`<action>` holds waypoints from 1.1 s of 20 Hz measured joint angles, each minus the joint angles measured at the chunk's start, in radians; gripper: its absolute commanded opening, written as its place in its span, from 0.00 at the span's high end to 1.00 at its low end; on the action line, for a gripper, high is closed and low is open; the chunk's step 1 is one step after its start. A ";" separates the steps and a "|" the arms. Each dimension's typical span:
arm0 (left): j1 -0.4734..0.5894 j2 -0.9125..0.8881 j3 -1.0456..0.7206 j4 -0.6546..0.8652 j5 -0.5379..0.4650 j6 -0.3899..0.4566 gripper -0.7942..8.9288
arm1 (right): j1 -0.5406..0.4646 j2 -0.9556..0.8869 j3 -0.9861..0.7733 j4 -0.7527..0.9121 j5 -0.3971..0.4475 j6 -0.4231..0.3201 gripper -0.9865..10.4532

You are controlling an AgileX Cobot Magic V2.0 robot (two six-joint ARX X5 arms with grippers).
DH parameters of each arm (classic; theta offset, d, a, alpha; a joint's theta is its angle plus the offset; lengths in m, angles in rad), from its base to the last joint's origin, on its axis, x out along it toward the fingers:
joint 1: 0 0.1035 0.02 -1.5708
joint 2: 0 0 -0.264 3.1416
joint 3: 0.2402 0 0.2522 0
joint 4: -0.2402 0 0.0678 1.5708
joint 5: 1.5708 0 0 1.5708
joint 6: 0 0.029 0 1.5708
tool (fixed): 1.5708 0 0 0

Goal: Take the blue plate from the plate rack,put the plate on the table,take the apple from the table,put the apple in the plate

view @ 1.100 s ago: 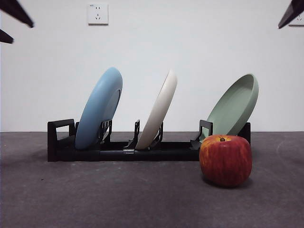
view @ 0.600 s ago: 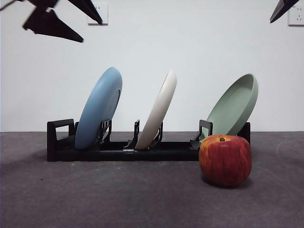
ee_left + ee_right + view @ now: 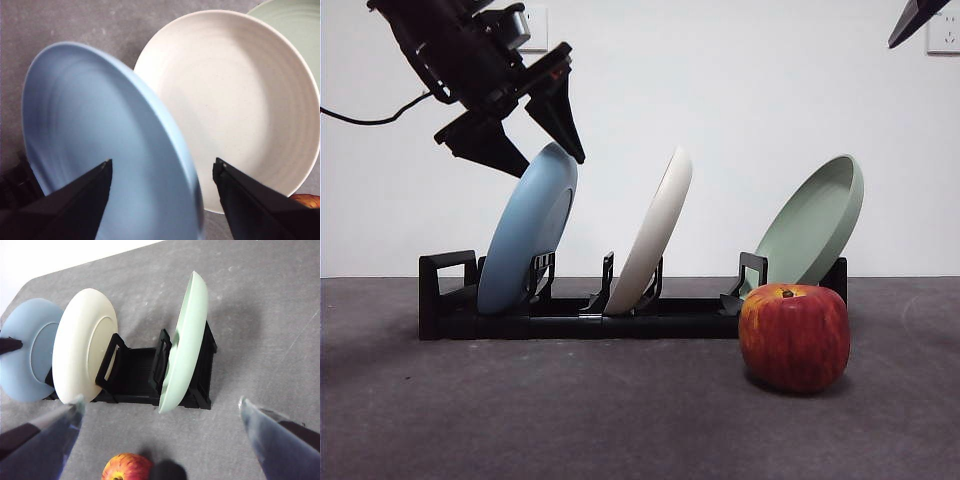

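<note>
Straddling the top rim of the blue plate [image 3: 528, 230], the left gripper [image 3: 535, 152] hangs at the rack's handle end with its 2 black jaws spread wide, 1 on each face of the plate and neither visibly pressing it. The left wrist view shows the same: the blue plate [image 3: 107, 145] runs up between the parted jaws of the left gripper [image 3: 161, 170], with the cream-white plate [image 3: 235, 100] just behind it.

The blue plate leans in the first slot of the plate rack [image 3: 580, 318], which sits on the table [image 3: 570, 420]. The cream-white plate [image 3: 655, 235] leans in the middle slot and the pale sage-green plate [image 3: 815, 225] at the far end. The apple [image 3: 794, 336] rests on the table in front of the rack's sage-green end, stem up, apart from the plates.

The right gripper [image 3: 160, 410] waits high above the rack, its jaws wide apart and empty; in the front view only a black tip [image 3: 918, 18] shows at a top corner.
</note>
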 measured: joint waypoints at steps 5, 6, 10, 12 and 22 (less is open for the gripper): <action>0.000 0.000 0.000 0.015 0.010 0.003 0.93 | 0.000 0.000 0.000 0.000 0.000 0.000 0.45; 0.000 0.000 0.000 0.015 0.013 0.004 0.93 | 0.000 0.000 0.000 0.000 0.000 0.000 0.45; -0.004 -0.002 0.008 0.009 0.031 0.000 0.93 | 0.000 0.000 0.000 0.000 0.000 0.000 0.45; 0.002 -0.002 0.058 -0.047 0.068 0.000 0.93 | 0.000 0.000 0.000 0.000 0.000 0.000 0.45; -0.086 -0.072 0.599 -0.654 0.066 0.176 0.93 | 0.000 0.000 0.000 0.000 0.000 0.000 0.45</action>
